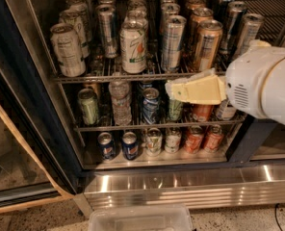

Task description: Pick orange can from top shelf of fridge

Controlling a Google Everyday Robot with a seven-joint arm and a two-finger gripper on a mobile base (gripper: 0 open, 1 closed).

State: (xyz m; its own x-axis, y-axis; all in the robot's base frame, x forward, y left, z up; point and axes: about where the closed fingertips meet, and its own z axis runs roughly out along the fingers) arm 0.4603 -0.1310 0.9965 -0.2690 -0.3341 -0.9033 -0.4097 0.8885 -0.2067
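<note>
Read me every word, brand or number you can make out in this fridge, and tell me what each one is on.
"7": on the white and green can at the front of the top shelf.
Too small to read: the white side panel of the orange can.
Blurred, unreadable: labels on the other cans.
No text: the gripper, just below the top shelf's front rail.
</note>
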